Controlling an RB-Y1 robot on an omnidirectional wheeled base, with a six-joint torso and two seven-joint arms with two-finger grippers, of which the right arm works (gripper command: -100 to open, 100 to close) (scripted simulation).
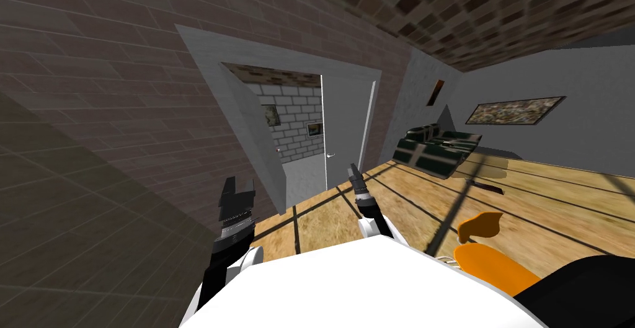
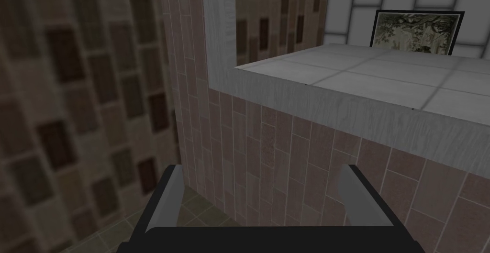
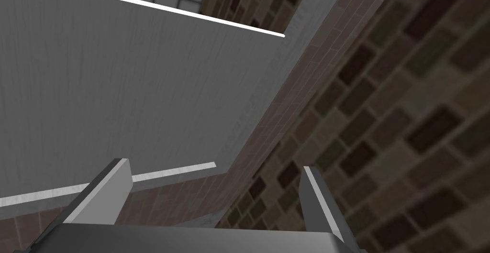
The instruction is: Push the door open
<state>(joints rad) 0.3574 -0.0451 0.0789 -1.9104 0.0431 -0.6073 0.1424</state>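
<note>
A grey door (image 1: pixel 348 133) with a small handle (image 1: pixel 330 155) stands partly open in a grey frame (image 1: pixel 204 64) set in a brick wall. Through the gap shows a white-tiled room. My right gripper (image 1: pixel 354 172) is raised in front of the door's lower part and stands apart from it. Seen from the right wrist, the grey door panel (image 3: pixel 119 87) lies ahead of the open right gripper (image 3: pixel 215 178). My left gripper (image 1: pixel 239 186) hangs open by the frame's left post. From the left wrist, the open left gripper (image 2: pixel 263 173) faces the brick wall and the frame post (image 2: pixel 335 109).
A dark green sofa (image 1: pixel 437 147) stands against the far wall to the right, under a framed picture (image 1: pixel 515 110). An orange object (image 1: pixel 490 259) lies close on my right. The wooden floor (image 1: pixel 546 206) spreads to the right; the brick wall (image 1: pixel 93 126) is close on my left.
</note>
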